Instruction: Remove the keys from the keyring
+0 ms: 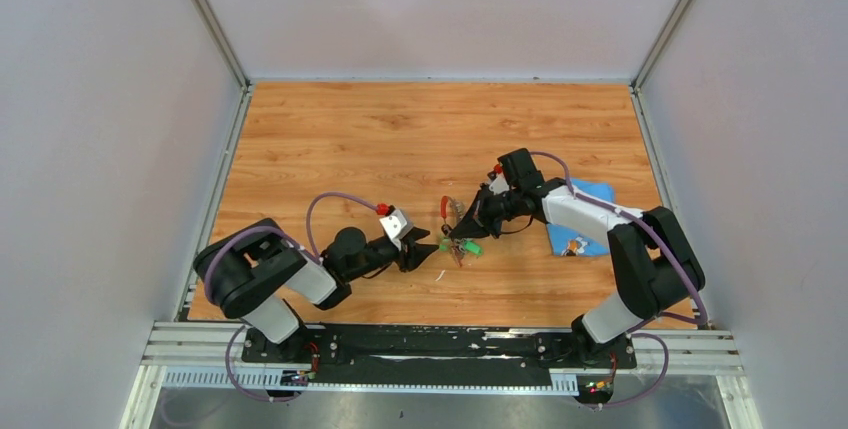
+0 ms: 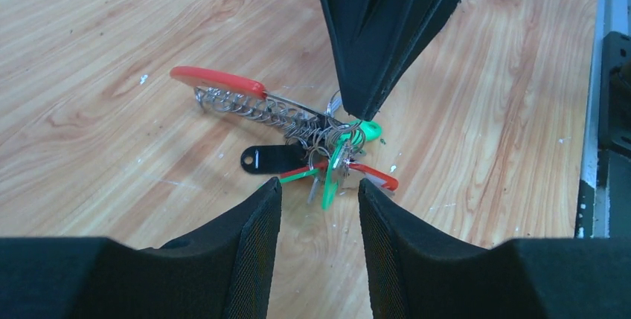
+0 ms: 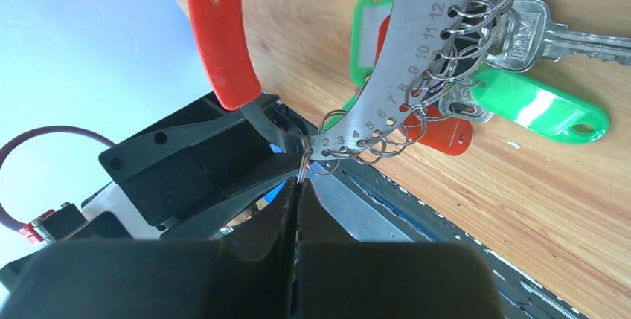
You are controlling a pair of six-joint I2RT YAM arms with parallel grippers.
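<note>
The right gripper (image 3: 298,185) is clenched. Its fingertips pinch a small wire loop at the low-numbered end of the keyring (image 3: 402,59), a curved metal strip with numbered holes and a red curved handle. The keyring is located near the middle of the table (image 1: 350,149), between the two grippers.

The keys (image 3: 547,36) hang from wire loops threaded through the strip. They hang bunched above the wood together with green and red plastic tags and a black tag (image 2: 269,160).

The left gripper (image 2: 320,192) is released: its two fingers stand apart and grasp nothing. The bunch of keys sits just in front of the gap, and the tip of one green tag reaches the mouth of that gap. Contact with the pads cannot be determined.

The two grippers face each other with their tips close together. A blue cloth (image 1: 595,191) lies on the table partly beneath the right arm, well apart from the keyring.
</note>
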